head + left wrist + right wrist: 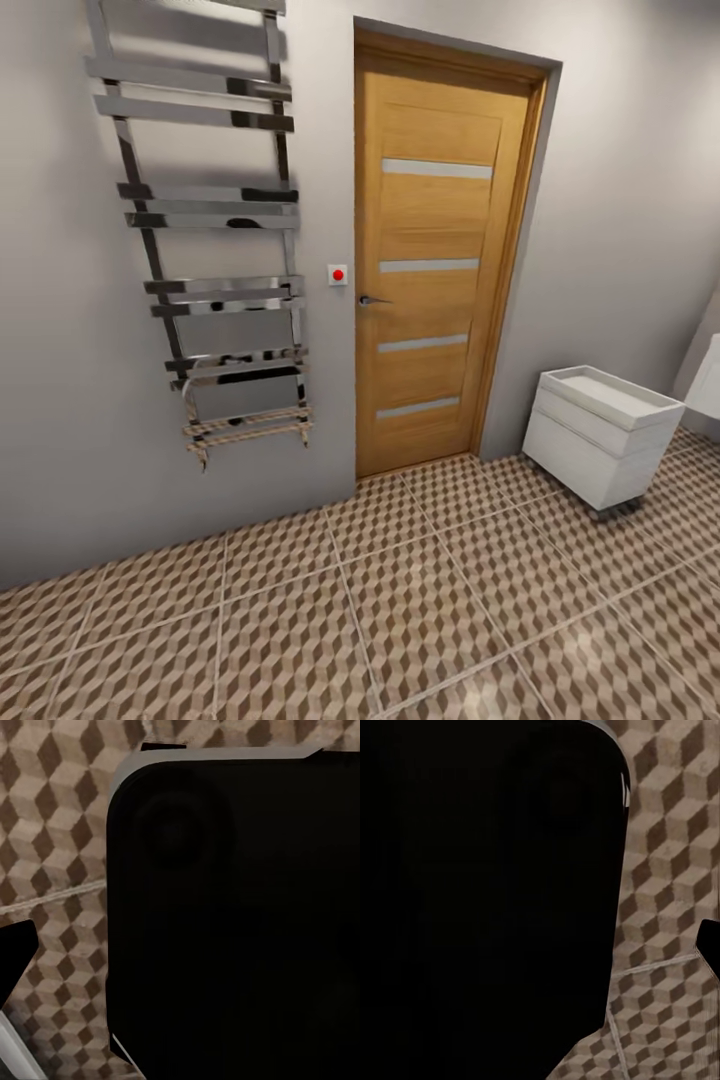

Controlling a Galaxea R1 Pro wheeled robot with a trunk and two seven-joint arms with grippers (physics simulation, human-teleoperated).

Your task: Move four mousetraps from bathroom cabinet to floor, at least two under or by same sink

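Your head camera faces a closed oak-veneer door (437, 260) above the cube-patterned tiled bathroom floor (400, 610); neither claw's state can be told.

The bathroom floor (420, 610) lies open across the whole near part of the head view, bare cube-patterned tile running up to the grey wall and to the foot of the closed wooden door (440, 270). A chrome towel rail (210, 230) stands out from the wall left of the door, and a low white drawer unit (598, 437) sits on the floor at the right, near the corner, with free tile in front of it. In both wrist views a large black body (240, 922) blocks most of the sight, with patterned tile beside it.
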